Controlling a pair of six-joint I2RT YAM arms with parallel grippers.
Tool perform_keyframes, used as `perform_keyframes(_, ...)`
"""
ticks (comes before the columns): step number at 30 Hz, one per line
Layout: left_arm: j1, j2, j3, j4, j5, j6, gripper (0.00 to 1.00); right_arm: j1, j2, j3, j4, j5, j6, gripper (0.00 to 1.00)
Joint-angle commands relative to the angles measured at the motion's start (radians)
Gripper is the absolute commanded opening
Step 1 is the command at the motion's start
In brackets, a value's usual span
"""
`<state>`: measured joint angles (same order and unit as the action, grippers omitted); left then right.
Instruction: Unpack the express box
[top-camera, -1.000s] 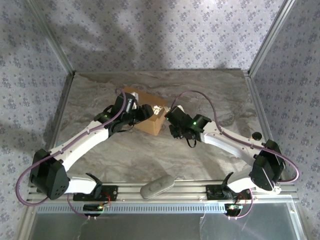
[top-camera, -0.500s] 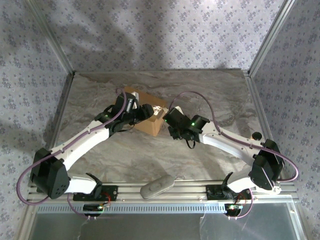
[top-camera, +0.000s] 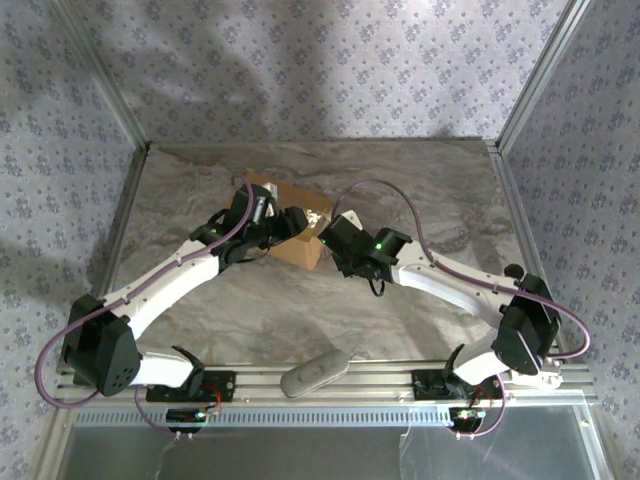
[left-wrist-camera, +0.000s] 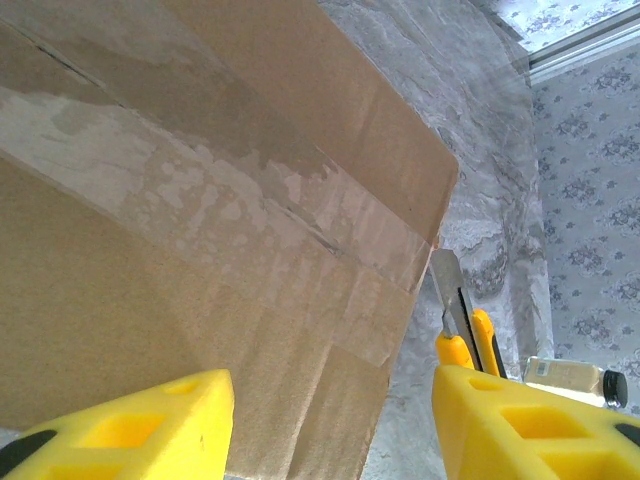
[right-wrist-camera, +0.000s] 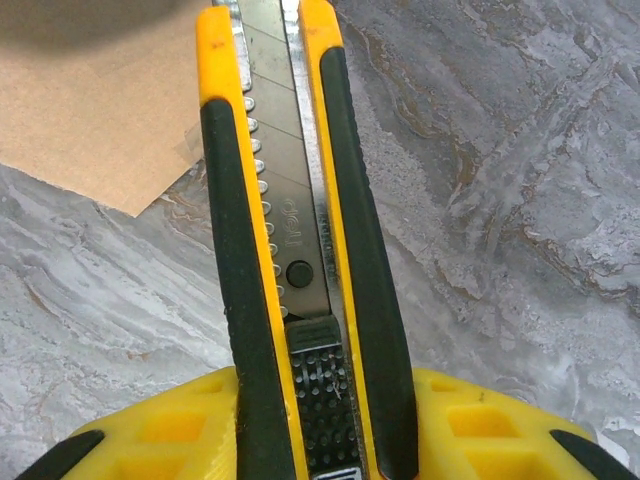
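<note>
The plain brown corrugated cardboard express box sits left of centre on the grey marbled table, between the two arms and towards the back. Its top flaps are still closed. A band of shiny clear tape runs along the seam, wrinkled and cloudy in places.

The carton looks stiff along its edges and corners but probably light, so a push from one side would likely make it slide on the smooth tabletop. The taped strip is the slick part, and the bare cardboard offers better friction. Holding it down from above on a flap, or bracing a side wall near a corner, seems the safest purchase.

The left gripper is over the box top, its yellow fingers spread apart; whether they press the cardboard cannot be told. The right gripper pinches a yellow-and-black utility knife, its blade extended just beside the box's right end.
</note>
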<state>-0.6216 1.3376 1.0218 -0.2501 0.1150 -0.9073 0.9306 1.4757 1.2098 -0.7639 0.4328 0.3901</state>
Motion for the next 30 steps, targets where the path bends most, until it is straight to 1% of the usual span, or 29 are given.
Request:
perform_keyframes(1, 0.003, 0.01, 0.013, -0.002, 0.003, 0.0, 0.55, 0.021, 0.006, 0.038, -0.004, 0.001, -0.039, 0.0)
perform_keyframes(5, 0.014, 0.005, 0.051, -0.066, -0.01, 0.027, 0.55, 0.021, 0.006, 0.036, -0.005, 0.003, -0.039, 0.0)
perform_keyframes(10, 0.023, 0.006, 0.119, -0.198, -0.08, 0.082, 0.54, 0.022, 0.008, 0.034, -0.003, 0.001, -0.039, 0.0)
perform_keyframes(17, 0.089, 0.012, 0.181, -0.291, -0.094, 0.15, 0.54, 0.022, 0.012, 0.037, 0.0, -0.004, -0.043, 0.0)
perform_keyframes(20, 0.14, 0.022, 0.205, -0.335, -0.112, 0.18, 0.54, 0.022, 0.016, 0.04, 0.002, -0.006, -0.043, 0.0)
perform_keyframes(22, 0.198, 0.037, 0.222, -0.357, -0.112, 0.2, 0.53, 0.021, 0.018, 0.042, 0.003, -0.009, -0.043, 0.0)
perform_keyframes(26, 0.298, 0.073, 0.261, -0.368, -0.115, 0.265, 0.45, 0.021, 0.024, 0.049, 0.004, -0.014, -0.048, 0.0)
perform_keyframes(30, 0.361, 0.121, 0.32, -0.37, -0.136, 0.317, 0.45, 0.021, 0.031, 0.058, -0.002, -0.016, -0.051, 0.0)
